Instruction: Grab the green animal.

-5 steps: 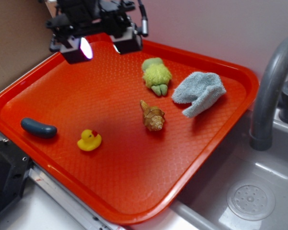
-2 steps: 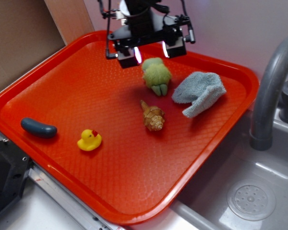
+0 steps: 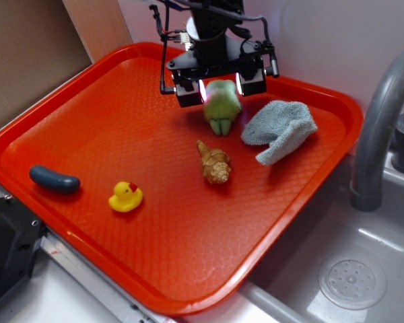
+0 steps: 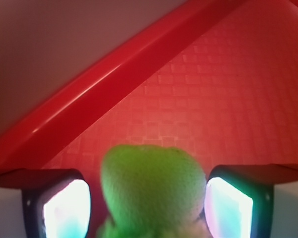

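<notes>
The green animal (image 3: 221, 105), a fuzzy lime-green plush with two little feet, lies at the back of the red tray (image 3: 121, 128). My gripper (image 3: 220, 86) hangs right over it, jaws open, one glowing finger on each side of the toy. In the wrist view the green animal (image 4: 151, 186) fills the gap between the lit pads (image 4: 67, 210). A small gap shows on the left side, and on the right the plush reaches the pad.
A pale blue-grey cloth (image 3: 280, 129) lies just right of the plush. A seashell (image 3: 213, 163) sits in front of it. A yellow rubber duck (image 3: 125, 196) and a dark blue oblong piece (image 3: 54, 180) are near the tray's front left. A sink with a grey faucet (image 3: 379, 128) lies to the right.
My gripper swung from the tray's back left across to the right and came down around the green animal. The toy and other objects stayed put.
</notes>
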Action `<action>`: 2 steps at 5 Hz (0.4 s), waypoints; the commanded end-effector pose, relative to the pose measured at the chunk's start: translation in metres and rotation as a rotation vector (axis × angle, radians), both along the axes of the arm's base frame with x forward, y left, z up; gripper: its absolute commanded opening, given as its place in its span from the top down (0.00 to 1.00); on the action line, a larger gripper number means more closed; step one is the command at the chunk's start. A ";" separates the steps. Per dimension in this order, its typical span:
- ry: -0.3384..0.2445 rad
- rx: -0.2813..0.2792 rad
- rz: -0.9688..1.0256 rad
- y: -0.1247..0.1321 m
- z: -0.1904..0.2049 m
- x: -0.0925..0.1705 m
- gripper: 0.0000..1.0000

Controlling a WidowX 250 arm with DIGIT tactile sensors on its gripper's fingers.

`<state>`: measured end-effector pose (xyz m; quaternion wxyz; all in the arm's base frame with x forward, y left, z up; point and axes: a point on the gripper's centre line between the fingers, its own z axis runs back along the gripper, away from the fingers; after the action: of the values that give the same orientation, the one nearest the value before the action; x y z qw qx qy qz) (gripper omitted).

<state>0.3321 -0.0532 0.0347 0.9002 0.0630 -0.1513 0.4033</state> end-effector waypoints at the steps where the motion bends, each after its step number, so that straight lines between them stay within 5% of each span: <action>1: -0.022 0.009 -0.030 -0.003 0.006 -0.002 1.00; 2: -0.026 0.009 -0.036 -0.003 0.006 -0.003 1.00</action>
<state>0.3231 -0.0602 0.0231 0.9088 0.0765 -0.1480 0.3824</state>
